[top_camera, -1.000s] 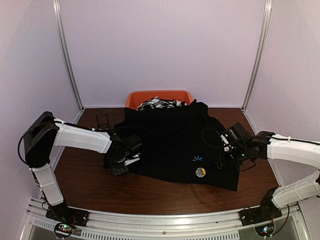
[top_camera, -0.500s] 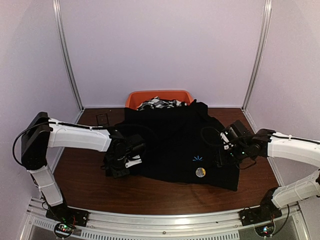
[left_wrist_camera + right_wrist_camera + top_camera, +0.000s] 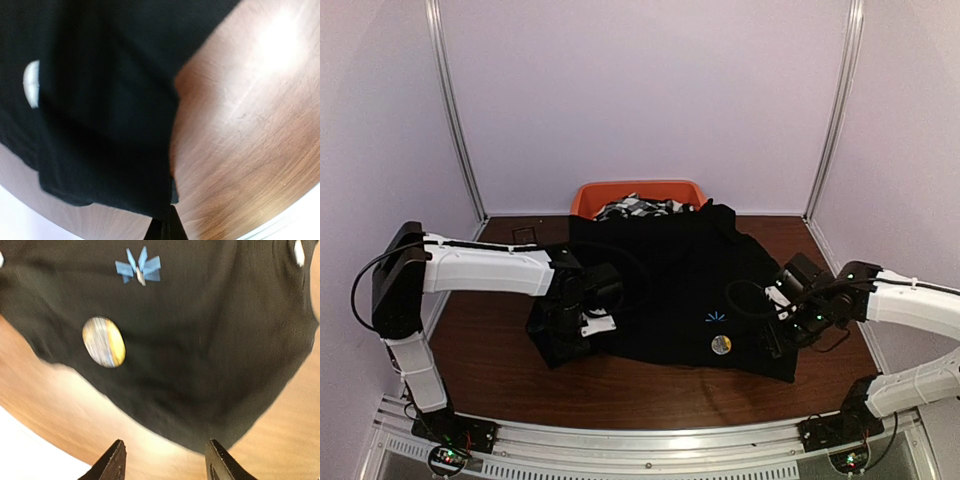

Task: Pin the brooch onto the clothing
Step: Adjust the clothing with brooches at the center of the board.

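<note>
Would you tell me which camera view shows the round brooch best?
The right wrist view: the brooch appears large, though blurred, on the black shirt. Top external shows it tiny; left wrist misses it.

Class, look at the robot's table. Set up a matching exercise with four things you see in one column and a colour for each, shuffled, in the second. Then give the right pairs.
Things:
1 shirt
2 starburst mark
3 brooch
4 bin

Colours:
a orange
b yellow and silver
c black
d light blue

Pairs: 1-c; 2-d; 3-b; 4-a
</note>
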Controlling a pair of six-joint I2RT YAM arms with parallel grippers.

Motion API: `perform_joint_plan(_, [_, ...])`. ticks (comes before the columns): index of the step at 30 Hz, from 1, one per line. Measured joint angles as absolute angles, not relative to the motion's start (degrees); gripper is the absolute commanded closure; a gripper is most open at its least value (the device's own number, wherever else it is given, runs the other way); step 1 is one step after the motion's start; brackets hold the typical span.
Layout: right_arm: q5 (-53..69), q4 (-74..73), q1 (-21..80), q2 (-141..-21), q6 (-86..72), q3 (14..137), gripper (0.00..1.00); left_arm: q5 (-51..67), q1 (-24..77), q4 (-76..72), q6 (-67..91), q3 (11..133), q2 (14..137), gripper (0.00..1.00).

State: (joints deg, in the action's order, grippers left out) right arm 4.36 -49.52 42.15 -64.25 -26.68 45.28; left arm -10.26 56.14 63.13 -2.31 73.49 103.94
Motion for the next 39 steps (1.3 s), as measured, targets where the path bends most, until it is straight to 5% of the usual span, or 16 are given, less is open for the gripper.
perform_joint_plan(13, [1.8, -52.9, 47.6, -68.6, -28.7, 40.4, 0.38, -3.4, 56.1, 64.3, -4.6, 73.5, 107.3, 1.00])
perform_joint_plan(19, [0.8, -49.3, 48.5, -73.0, -30.2, 40.4, 0.38, -3.3, 56.1, 64.7, -4.7, 73.5, 107.3, 0.49])
perform_joint_plan(23, [0.8, -46.8, 48.6, -73.9, -30.9, 39.9, 0.38, -2.5, 56.1, 64.8, -4.8, 73.5, 105.4, 0.30])
perform_joint_plan(34, [-0.1, -42.0, 48.6, -73.6, -35.9, 38.0, 0.44, -2.3, 50.2, 60.6, 2.6, 70.1, 93.4, 0.39])
perform_joint_plan(39, [-0.2, -39.7, 48.5, -71.0, -38.2, 37.8, 0.44, 0.4, 47.2, 50.9, 12.6, 62.0, 83.2, 0.78])
